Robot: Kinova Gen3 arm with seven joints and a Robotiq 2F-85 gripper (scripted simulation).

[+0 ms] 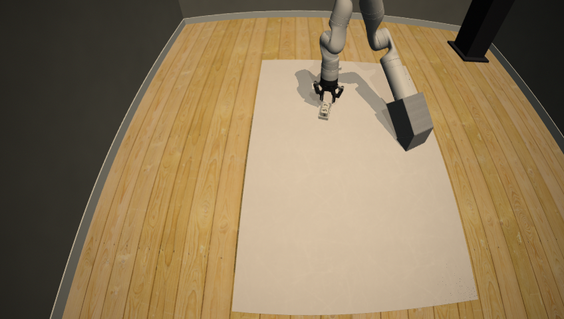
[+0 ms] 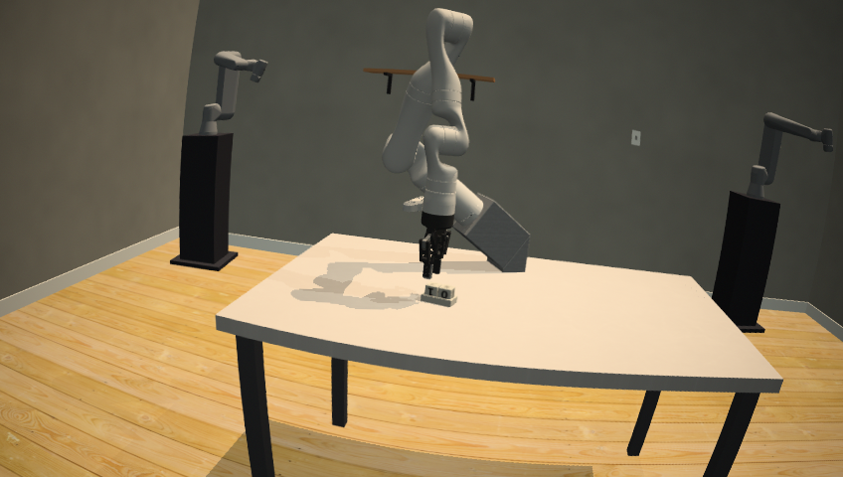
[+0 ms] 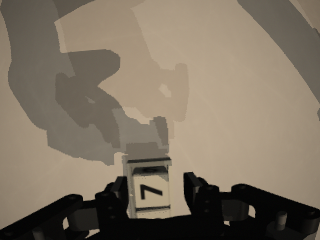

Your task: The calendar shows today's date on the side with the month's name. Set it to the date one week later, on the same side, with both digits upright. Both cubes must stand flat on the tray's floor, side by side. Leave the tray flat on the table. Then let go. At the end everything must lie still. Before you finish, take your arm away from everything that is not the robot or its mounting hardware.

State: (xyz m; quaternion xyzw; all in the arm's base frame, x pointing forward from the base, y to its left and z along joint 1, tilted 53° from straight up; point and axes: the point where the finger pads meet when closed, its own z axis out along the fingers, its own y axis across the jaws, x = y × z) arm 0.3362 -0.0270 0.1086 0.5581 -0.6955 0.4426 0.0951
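Note:
The small calendar [image 1: 324,111] is a pale tray holding two digit cubes side by side, flat on the table near its far end. In the exterior view the calendar [image 2: 437,298] shows "1" and "0" on the near side. My gripper [image 1: 327,98] points straight down and hangs a little above the cubes, clear of them, also in the exterior view [image 2: 430,272]. It is open and empty. In the wrist view a cube [image 3: 150,190] with "7" on top lies below, between the spread fingers. The month's name is too small to read.
The arm's grey base block [image 1: 409,118] stands on the table to the right of the calendar, also in the exterior view [image 2: 496,236]. Two black pedestals [image 2: 204,198] [image 2: 745,253] with other arms stand on the floor beside the table.

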